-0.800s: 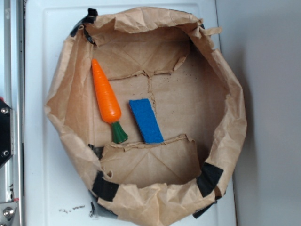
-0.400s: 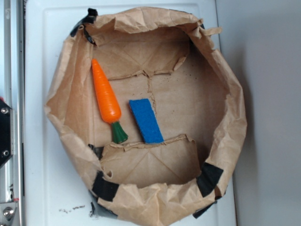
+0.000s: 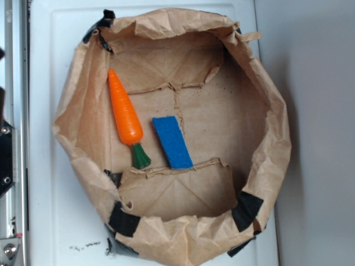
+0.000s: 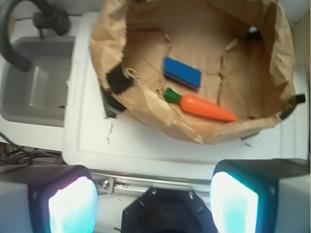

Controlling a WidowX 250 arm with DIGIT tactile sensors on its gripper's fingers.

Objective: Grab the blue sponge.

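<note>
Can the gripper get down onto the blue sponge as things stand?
Probably yes. The blue sponge lies flat and uncovered on the paper bag floor, apart from the carrot beside it. The gripper is open, outside the bag; only the crumpled wall needs clearing.

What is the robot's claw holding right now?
Nothing. The gripper is open and empty, away from the paper bag. The blue sponge lies untouched inside it, beside the toy carrot.

Blue sponge: flat rectangle, beside carrot.
</note>
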